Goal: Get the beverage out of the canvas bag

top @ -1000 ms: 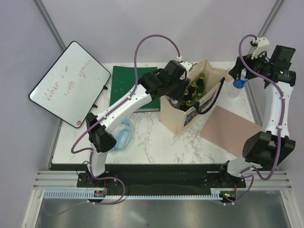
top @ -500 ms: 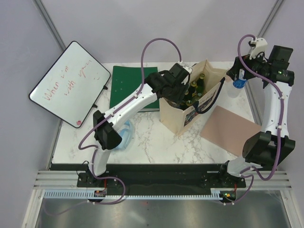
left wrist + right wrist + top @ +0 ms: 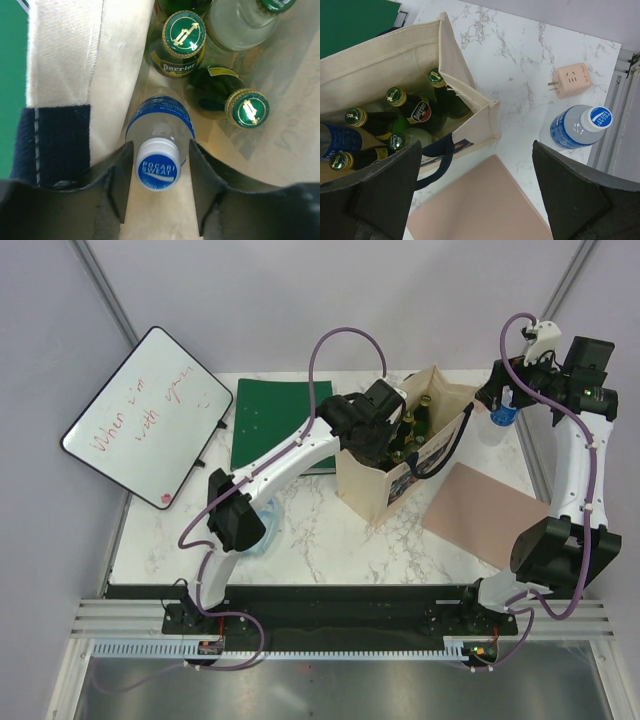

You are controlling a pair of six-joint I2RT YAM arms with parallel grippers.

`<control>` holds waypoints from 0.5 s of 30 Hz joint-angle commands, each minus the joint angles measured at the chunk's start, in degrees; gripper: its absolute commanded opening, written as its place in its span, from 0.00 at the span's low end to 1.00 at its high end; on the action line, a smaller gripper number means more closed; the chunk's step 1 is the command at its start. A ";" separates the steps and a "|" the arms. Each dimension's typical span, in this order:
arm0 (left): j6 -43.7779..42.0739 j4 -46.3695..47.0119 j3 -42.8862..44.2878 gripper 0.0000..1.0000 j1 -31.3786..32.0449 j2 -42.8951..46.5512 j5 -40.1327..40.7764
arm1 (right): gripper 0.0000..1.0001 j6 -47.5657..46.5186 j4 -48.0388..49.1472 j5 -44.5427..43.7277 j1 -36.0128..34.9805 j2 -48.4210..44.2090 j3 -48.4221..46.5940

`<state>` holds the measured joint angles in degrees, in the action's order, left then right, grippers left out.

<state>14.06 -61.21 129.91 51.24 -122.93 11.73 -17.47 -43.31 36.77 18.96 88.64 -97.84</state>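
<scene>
The beige canvas bag [image 3: 375, 485] stands open in the middle of the table; it also shows in the left wrist view [image 3: 65, 50] and the right wrist view [image 3: 385, 60]. It holds several green glass bottles [image 3: 184, 37] and a clear Pocari Sweat bottle with a blue label and a white-and-blue cap [image 3: 157, 167]. My left gripper [image 3: 158, 150] is down inside the bag's left end [image 3: 385, 440], open, one finger on each side of that cap with small gaps. My right gripper [image 3: 476, 150] is wide open and empty, high above the table's far right [image 3: 500, 395].
A second Pocari Sweat bottle [image 3: 577, 127] stands on the marble at far right next to a peach plug adapter [image 3: 572, 80]. A pink board [image 3: 485, 515] lies right of the bag, a green mat [image 3: 275, 425] left of it, a whiteboard [image 3: 140, 415] beyond the table's left edge.
My left gripper has gone down into the bag's left end. The right arm has barely moved.
</scene>
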 commanded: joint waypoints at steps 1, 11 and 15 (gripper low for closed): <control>1.67 -1.81 2.11 0.48 0.26 -0.29 1.19 | 0.98 1.21 0.95 2.33 -0.24 -2.24 -0.51; -1.31 -1.63 8.60 0.02 0.44 4.63 3.92 | 0.98 1.74 -1.24 5.41 -1.38 -3.04 -3.48; -3.34 -1.28 9.84 0.02 0.44 7.88 4.44 | 0.98 1.57 -2.83 8.13 -4.36 -3.56 -4.55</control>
<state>14.48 -64.51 134.50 51.51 -123.04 12.56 -16.03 -44.95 40.16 17.45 87.77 -99.31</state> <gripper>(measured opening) 0.383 0.982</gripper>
